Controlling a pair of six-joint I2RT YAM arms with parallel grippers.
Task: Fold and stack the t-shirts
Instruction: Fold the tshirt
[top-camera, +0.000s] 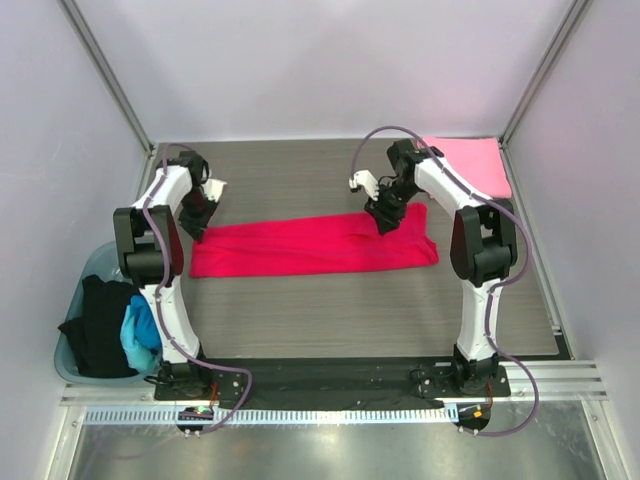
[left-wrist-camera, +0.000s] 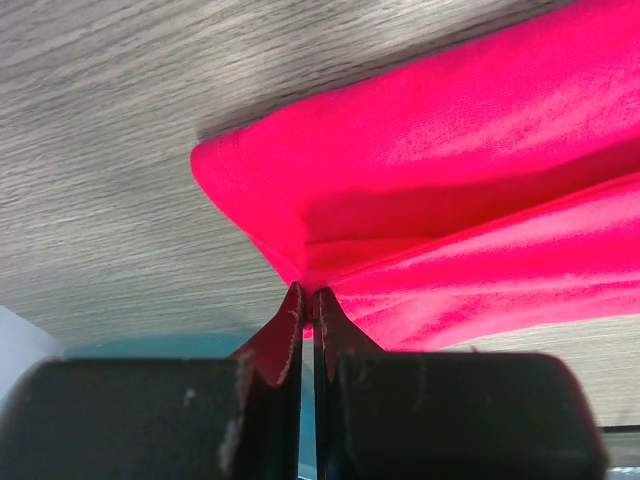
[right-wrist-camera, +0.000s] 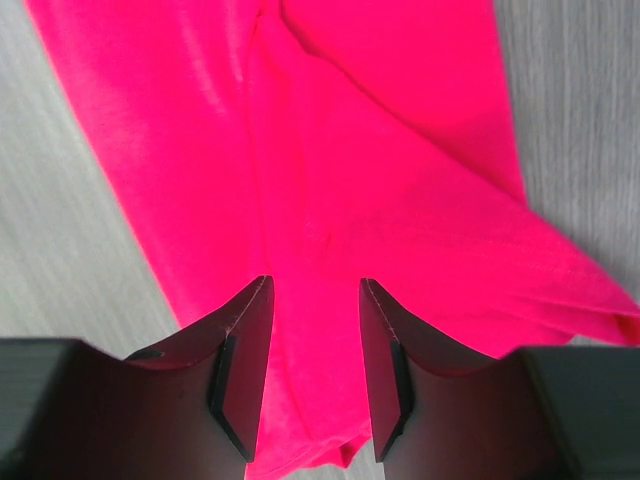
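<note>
The crimson red t-shirt (top-camera: 310, 245) lies folded into a long band across the middle of the table. My left gripper (top-camera: 197, 228) is shut on its left end; the left wrist view shows the cloth (left-wrist-camera: 450, 180) pinched between the closed fingertips (left-wrist-camera: 295, 315). My right gripper (top-camera: 385, 218) is open above the band's right part, its fingers (right-wrist-camera: 245, 340) straddling red cloth (right-wrist-camera: 320, 200) without closing on it. The light pink t-shirt (top-camera: 467, 163) lies folded flat at the back right corner. Black (top-camera: 100, 325) and bright blue (top-camera: 140, 335) t-shirts sit in a bin at the left.
The teal bin (top-camera: 75, 365) stands off the table's left edge beside the left arm's base. Grey walls and metal frame posts enclose the table at the back and sides. The wood-grain tabletop (top-camera: 330, 310) shows in front of the red shirt.
</note>
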